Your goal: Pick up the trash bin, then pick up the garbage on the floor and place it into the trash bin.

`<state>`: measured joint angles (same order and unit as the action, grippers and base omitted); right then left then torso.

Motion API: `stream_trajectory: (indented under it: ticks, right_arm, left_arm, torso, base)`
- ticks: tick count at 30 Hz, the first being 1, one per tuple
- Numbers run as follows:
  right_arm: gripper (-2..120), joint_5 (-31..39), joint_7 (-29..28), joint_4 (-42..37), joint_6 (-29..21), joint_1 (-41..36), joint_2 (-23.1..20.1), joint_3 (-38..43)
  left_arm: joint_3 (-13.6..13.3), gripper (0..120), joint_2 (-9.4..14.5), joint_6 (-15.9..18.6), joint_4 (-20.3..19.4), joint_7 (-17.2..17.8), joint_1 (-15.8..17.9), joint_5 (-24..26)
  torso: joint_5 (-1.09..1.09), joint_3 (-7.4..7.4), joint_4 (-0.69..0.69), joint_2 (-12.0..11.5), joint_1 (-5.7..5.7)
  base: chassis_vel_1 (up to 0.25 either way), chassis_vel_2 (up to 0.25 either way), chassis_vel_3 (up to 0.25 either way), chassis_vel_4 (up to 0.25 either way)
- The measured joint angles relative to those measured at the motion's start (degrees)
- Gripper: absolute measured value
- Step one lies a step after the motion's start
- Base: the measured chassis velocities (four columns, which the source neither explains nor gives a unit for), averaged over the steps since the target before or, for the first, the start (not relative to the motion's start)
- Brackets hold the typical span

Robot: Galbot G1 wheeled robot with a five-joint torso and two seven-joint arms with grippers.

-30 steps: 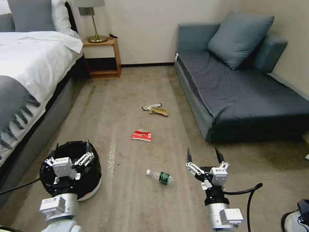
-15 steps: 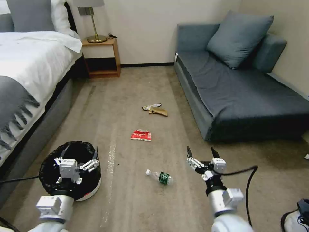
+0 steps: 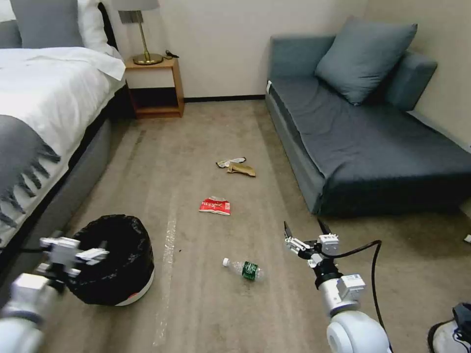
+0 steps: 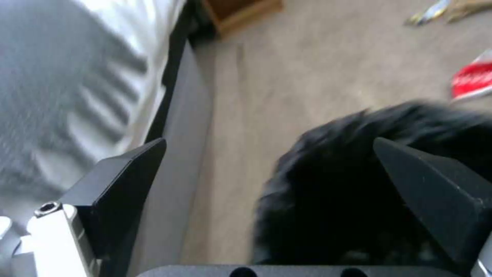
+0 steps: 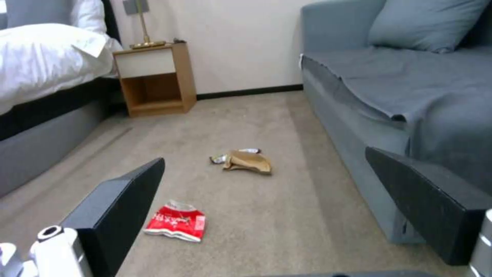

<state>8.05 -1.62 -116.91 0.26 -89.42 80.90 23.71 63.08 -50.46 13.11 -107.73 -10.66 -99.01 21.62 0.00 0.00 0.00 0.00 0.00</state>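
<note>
Black-lined bin (image 3: 114,260) sits on the carpet beside the bed (image 3: 44,122), as the left gripper (image 3: 73,253), fingers spread, has swung off its mouth to the bed-side rim. The right gripper (image 3: 304,234), also spread, has eased slightly forward and hangs above the floor just right of the bottle (image 3: 244,268). Red packet (image 3: 215,206) and two wrappers (image 3: 237,166) lie farther on, mid-carpet, with open floor between bed and sofa (image 3: 363,142).

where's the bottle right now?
Head view: the bottle lies on its side on the carpet, centre-low, between the trash bin on the left and the open right gripper, with the red packet just beyond it.
</note>
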Motion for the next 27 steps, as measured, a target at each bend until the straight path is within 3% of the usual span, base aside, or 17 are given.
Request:
stream_trajectory:
  ticks: [1,2,3,10,11,14,18,27]
  right_arm:
    - [100,0.1,0.0,0.1,0.0,0.1,0.0,0.0]
    - [100,0.8,-0.1,0.2,0.2,0.1,-0.4,0.5]
    - [100,1.0,-0.1,0.2,0.2,0.0,-0.5,0.7]
    - [100,1.1,-0.2,-0.3,0.2,-1.0,-0.8,1.5]
    - [100,1.1,-0.2,-0.3,0.2,-1.0,-0.8,1.5]
    - [100,0.6,-0.3,-0.4,0.2,-1.5,-0.3,1.8]
    - [100,0.3,-0.4,-0.8,0.0,-1.6,0.2,1.7]
    - [100,-1.3,-0.6,-1.1,-0.3,-1.9,1.2,0.9]
  left_arm:
    - [0.1,100,0.7,0.4,0.9,-0.4,0.3,0.3]
    - [-1.9,100,5.2,2.8,8.5,-3.0,3.5,1.7]
    - [-3.5,100,6.3,3.7,10.7,-3.7,4.7,2.3]
    - [-7.4,100,9.7,5.5,18.5,-5.3,11.4,2.0]
    - [-7.4,100,9.7,5.5,18.5,-5.3,11.4,2.0]
    - [-8.6,100,10.6,7.8,23.0,-5.4,15.8,1.1]
    - [-9.5,100,10.5,8.5,24.7,-6.9,16.7,1.8]
    - [-10.6,100,8.9,8.4,24.6,-9.7,16.9,6.0]
  torso:
    - [0.0,0.0,0.0,0.0,0.0]
    - [-0.01,0.0,0.01,0.0,0.0]
    - [-0.03,0.0,0.0,0.0,0.0]
    - [0.0,0.0,0.0,0.0,0.0]
    - [0.0,0.0,0.0,0.0,0.0]
    - [0.0,0.0,-0.02,0.0,0.0]
    - [0.0,0.0,0.01,0.0,0.0]
    - [0.0,0.0,0.0,0.0,0.0]
  base:
    - [0.0,0.0,0.0,0.0]
    - [0.0,0.0,0.0,0.0]
    - [0.0,0.0,0.0,0.0]
    - [0.0,0.0,0.0,0.0]
    - [0.0,0.0,0.0,0.0]
    - [0.0,0.0,0.0,0.0]
    - [0.0,0.0,0.0,0.0]
    - [0.0,0.0,0.0,0.0]
